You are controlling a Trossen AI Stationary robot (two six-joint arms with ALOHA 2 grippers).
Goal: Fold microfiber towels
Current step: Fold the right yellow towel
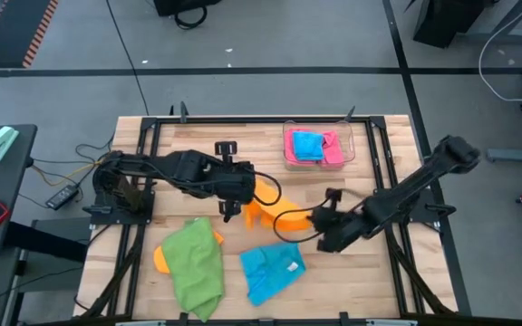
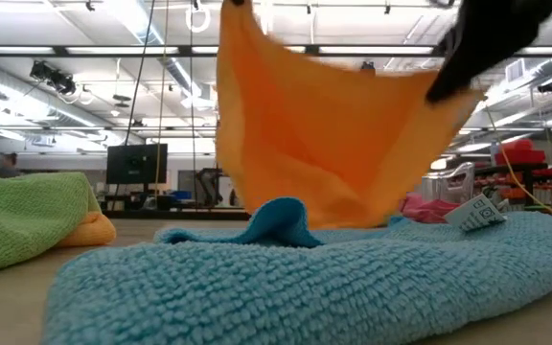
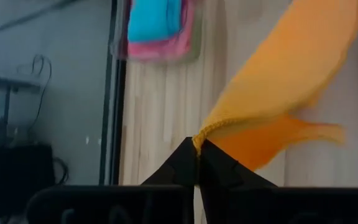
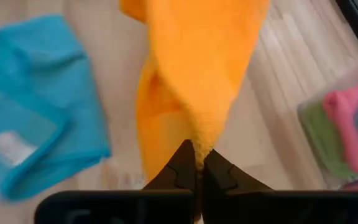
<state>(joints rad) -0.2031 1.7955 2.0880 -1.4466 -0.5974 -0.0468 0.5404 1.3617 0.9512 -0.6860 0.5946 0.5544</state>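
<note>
While pinched shut, both hands on orange towel (image 1: 275, 215)

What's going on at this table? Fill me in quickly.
Both arms hold one orange towel up off the table between them. The left gripper is shut on one corner, the right gripper shut on another, so the cloth hangs spread in the air. A green towel lies crumpled over another orange one near the front edge, with a blue towel beside them. The clear tray at the back holds pink and blue cloths.
</note>
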